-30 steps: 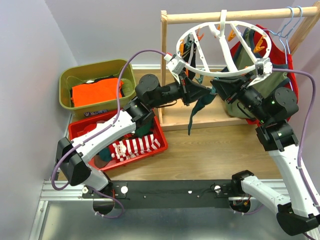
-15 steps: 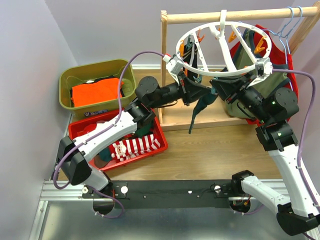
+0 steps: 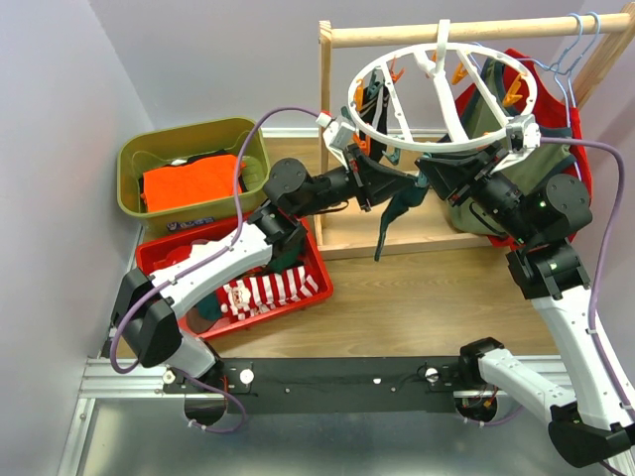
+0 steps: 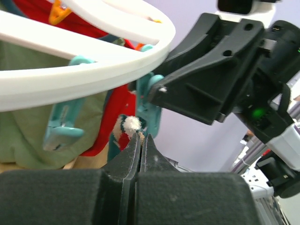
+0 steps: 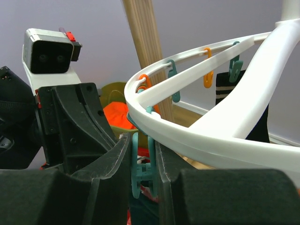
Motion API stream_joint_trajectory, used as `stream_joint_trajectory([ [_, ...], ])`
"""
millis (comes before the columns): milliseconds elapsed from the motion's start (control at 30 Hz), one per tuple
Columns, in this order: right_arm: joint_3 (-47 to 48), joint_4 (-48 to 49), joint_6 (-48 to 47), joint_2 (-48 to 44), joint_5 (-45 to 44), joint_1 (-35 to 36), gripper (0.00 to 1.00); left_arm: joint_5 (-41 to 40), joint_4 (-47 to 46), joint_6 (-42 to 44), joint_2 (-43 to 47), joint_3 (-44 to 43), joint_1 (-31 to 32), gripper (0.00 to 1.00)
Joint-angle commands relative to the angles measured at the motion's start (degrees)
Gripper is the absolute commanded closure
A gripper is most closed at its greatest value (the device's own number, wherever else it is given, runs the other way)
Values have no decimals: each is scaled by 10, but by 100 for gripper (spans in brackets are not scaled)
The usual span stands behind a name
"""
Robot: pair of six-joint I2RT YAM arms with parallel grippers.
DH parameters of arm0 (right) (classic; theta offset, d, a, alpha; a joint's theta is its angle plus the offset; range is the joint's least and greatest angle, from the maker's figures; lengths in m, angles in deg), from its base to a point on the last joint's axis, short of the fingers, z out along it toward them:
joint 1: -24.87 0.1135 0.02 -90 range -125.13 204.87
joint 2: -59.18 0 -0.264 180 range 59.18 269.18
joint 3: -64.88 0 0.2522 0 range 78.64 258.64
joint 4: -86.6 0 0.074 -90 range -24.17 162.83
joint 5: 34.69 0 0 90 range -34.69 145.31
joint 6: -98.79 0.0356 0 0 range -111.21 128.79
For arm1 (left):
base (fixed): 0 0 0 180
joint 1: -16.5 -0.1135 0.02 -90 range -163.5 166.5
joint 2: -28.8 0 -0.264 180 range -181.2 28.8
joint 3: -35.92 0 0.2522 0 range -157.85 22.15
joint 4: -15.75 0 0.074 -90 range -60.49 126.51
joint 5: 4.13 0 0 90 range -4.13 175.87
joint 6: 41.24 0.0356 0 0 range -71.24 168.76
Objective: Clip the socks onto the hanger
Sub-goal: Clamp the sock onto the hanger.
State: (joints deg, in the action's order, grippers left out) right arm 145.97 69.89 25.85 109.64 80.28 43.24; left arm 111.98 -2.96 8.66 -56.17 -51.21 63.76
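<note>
1. My hanger [image 4: 70,70] is plain white, with a teal clip [image 5: 140,171] and orange clips [image 5: 207,77]
2. The dark teal sock [image 3: 392,213] shows whitish at its fuzzy tip
3. A black sock [image 5: 225,96] has pale stripes near its top
4. The striped sock [image 3: 266,291] is red and white, its tray [image 3: 288,305] red
5. The bin [image 3: 127,183] is olive green, the folded garment [image 3: 189,183] orange
6. An olive shirt [image 4: 28,122] and a red shirt [image 4: 117,108] are both plain
7. My left fingers [image 4: 124,164] and right fingers [image 5: 112,161] are black
</note>
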Motion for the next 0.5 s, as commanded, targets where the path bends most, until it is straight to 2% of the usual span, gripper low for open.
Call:
stream_joint_trajectory([
  [0,-4,-23,-2,-12,54,7,85,54,-56,0,12,16,0,100],
  [467,5,-26,-5,-13,69,7,85,92,-109,-16,4,37,-16,100],
])
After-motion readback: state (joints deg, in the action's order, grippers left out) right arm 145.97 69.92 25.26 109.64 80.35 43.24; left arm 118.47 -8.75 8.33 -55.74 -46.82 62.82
